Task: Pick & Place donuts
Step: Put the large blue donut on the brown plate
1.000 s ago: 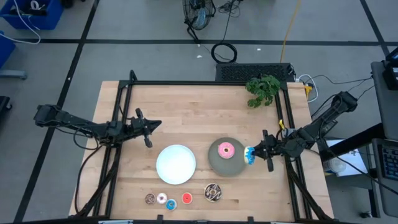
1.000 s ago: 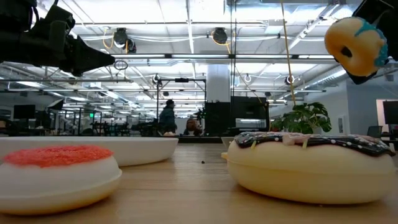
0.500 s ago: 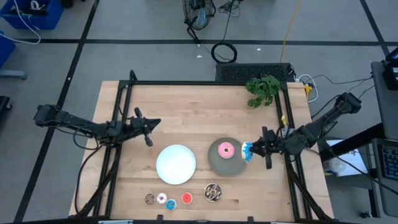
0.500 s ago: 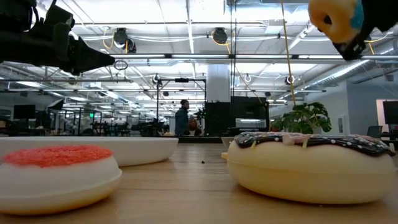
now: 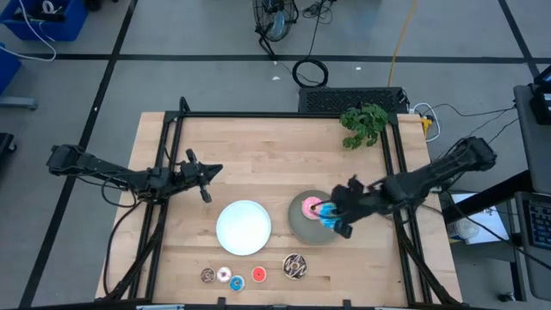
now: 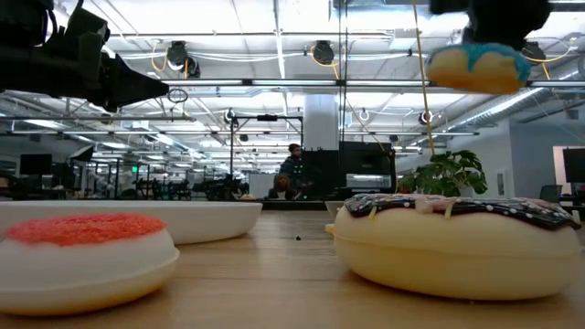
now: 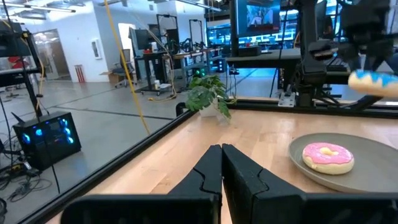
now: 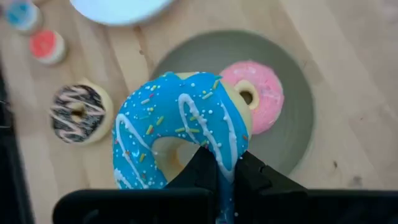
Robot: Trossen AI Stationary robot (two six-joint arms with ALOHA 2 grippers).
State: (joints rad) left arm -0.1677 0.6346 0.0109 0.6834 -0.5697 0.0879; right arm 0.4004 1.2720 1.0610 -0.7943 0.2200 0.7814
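My right gripper (image 5: 337, 215) is shut on the blue frosted donut (image 8: 177, 134) and hovers over the grey plate (image 5: 297, 226), beside the pink donut (image 5: 312, 207) that lies flat on it. The sprinkled chocolate donut (image 5: 295, 266) lies on the table near the front edge. The mini brown (image 5: 207, 275), white (image 5: 224, 275), blue (image 5: 237, 282) and red (image 5: 258, 275) donuts lie in a row to its left. My left gripper (image 5: 205, 176) is shut and hangs above the table's left half, away from all donuts. My right gripper pinches the blue donut's ring (image 8: 219, 152) across its width, one finger (image 8: 200, 167) at the hole side and the other (image 8: 254, 173) at the outer rim. The fingers come from above, slanting from the table's right. The donut (image 6: 475, 66) is lifted clear, nearly level, frosting up.
An empty white plate (image 5: 244, 227) sits left of the grey plate. A small green plant (image 5: 363, 123) stands at the far right corner. Black frame rails (image 5: 392, 164) run along the table's sides. Bare wood lies across the table's far half.
My right gripper has moved toward the table's left, from beside the grey plate's right rim to above the plate, and has tipped its fingers downward. The blue donut has gone with it and turned from standing on edge to nearly level.
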